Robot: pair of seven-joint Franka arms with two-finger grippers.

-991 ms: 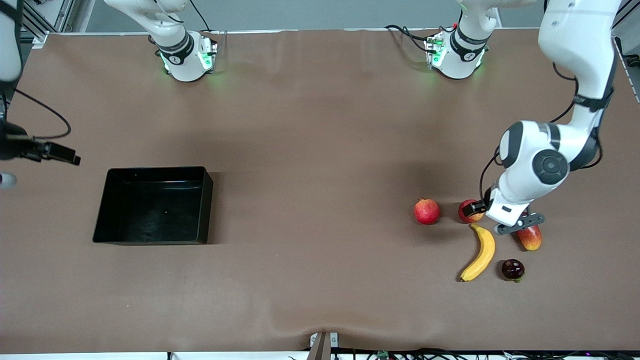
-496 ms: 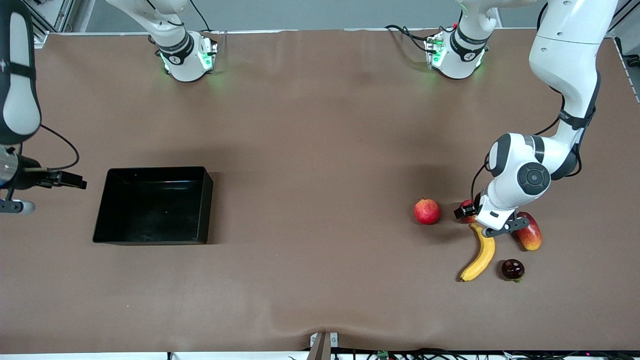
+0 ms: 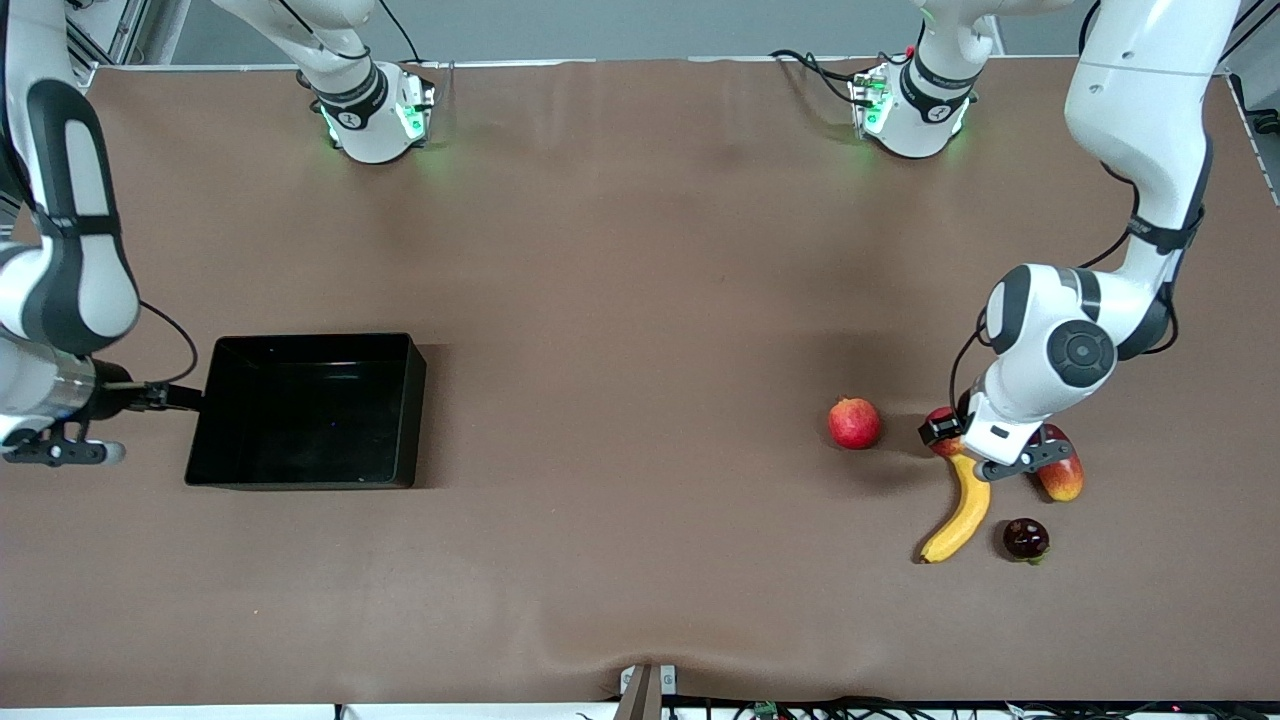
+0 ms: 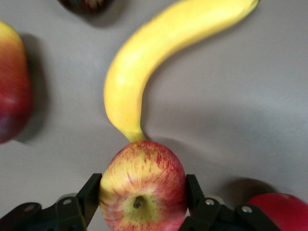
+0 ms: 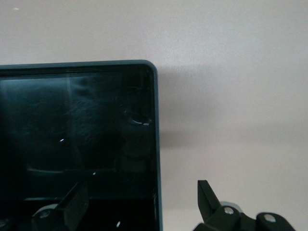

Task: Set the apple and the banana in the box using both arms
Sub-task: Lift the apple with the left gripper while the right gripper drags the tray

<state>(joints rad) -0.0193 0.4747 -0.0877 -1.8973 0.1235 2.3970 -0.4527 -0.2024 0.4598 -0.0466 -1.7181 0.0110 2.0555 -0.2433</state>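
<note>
Apple (image 4: 143, 185) is just above the tabletop (image 3: 640, 300) at the left arm's end, over the banana (image 3: 960, 510) stem, w/ the left end effector (image 4: 143, 192) fingers pressed on both its sides, so grasping it. Right end effector (image 5: 139, 202) is spread wide open, straddling the wall of the black box (image 3: 205, 410), holding nothing.

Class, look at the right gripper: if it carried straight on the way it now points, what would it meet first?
Probably the box: the right gripper has its open fingers on either side of the box's wall, so that rim comes first, though depth is unclear.
</note>
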